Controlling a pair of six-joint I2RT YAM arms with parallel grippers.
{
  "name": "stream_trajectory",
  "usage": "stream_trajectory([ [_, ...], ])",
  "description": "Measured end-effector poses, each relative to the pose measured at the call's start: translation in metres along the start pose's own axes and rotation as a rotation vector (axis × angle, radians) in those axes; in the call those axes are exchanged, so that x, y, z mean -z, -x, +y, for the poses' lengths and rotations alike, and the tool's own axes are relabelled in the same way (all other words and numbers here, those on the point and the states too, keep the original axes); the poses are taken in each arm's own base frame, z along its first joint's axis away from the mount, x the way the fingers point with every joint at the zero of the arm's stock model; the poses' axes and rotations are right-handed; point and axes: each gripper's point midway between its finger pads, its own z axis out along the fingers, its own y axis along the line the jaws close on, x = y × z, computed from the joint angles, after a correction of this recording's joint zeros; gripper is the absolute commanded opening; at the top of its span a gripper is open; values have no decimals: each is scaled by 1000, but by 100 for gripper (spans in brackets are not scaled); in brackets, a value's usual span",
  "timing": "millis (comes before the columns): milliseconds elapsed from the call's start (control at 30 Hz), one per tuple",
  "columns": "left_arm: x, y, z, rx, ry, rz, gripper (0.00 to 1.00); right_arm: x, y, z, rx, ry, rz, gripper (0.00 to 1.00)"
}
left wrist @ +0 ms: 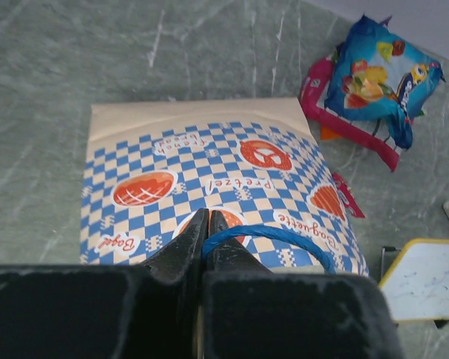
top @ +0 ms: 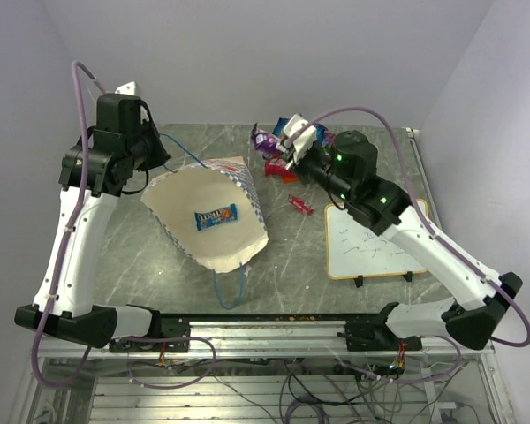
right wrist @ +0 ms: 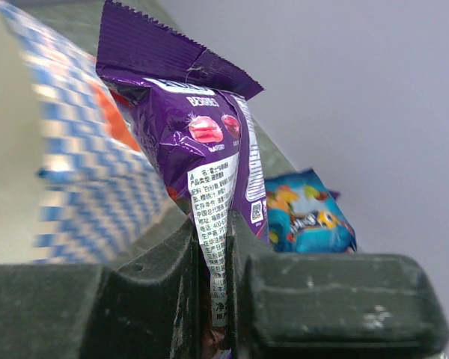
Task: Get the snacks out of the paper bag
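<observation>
The left gripper (left wrist: 207, 217) is shut, pinching one blue string handle (left wrist: 284, 238) of the single paper bag (left wrist: 172, 187). The bag's long axis runs straight away from these fingers, with the tan base at the far end and the wide mouth at the fingers, tipped open toward the overhead camera. One blue packet (top: 216, 217) lies inside. The second handle (top: 230, 287) trails onto the table (top: 159, 256). The right gripper (right wrist: 212, 224) is clamped on one purple packet (right wrist: 187, 127), which stands lengthwise out of the fingers with its sawtooth end pointing away. Just beyond it lie one blue packet (right wrist: 310, 217) and, under that, one red-and-white packet (left wrist: 344, 123). One small red packet (top: 300, 205) lies on the near side of this gripper, near one white board (top: 371, 238).
</observation>
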Motion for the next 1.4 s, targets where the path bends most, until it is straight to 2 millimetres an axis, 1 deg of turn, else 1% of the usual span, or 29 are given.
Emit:
stream_trajectory([
  [67,5,8,4,-18,16,-29,7,-9,-18,-19,-13,-58,51,0],
  [133,11,18,7,-39,34,-62,7,-19,-37,-30,-23,-87,100,0],
  [200,18,27,11,-65,53,-96,7,-31,-57,-36,-38,-98,147,0],
  [300,30,42,16,-99,76,-150,7,-49,-85,-38,-69,-82,207,0],
  [400,39,53,17,-125,83,-188,7,-67,-111,-31,-101,-35,252,0],
  [500,46,60,19,-148,97,-213,7,-84,-133,-10,-139,50,282,0],
  [600,49,66,22,-163,120,-230,7,-98,-151,9,-167,118,306,0],
  [700,48,65,24,-169,126,-225,7,-108,-166,20,-177,159,327,0],
  [833,43,61,24,-172,130,-206,7,-121,-180,25,-169,179,350,0],
  [1033,35,65,20,-177,127,-196,7,-139,-188,22,-120,187,356,0],
  [1100,32,62,16,-177,98,-187,7,-141,-191,20,-97,182,363,0],
  [1133,30,56,13,-175,72,-176,7,-141,-194,19,-86,176,372,0],
  [1200,26,39,9,-169,20,-143,7,-141,-203,17,-64,159,388,0],
  [1267,22,8,9,-155,-33,-79,7,-138,-215,19,-46,157,413,0],
  [1333,22,-20,10,-135,-80,-21,7,-133,-230,26,-27,173,445,0],
  [1400,27,-41,6,-107,-139,25,7,-127,-247,33,-8,194,480,0],
])
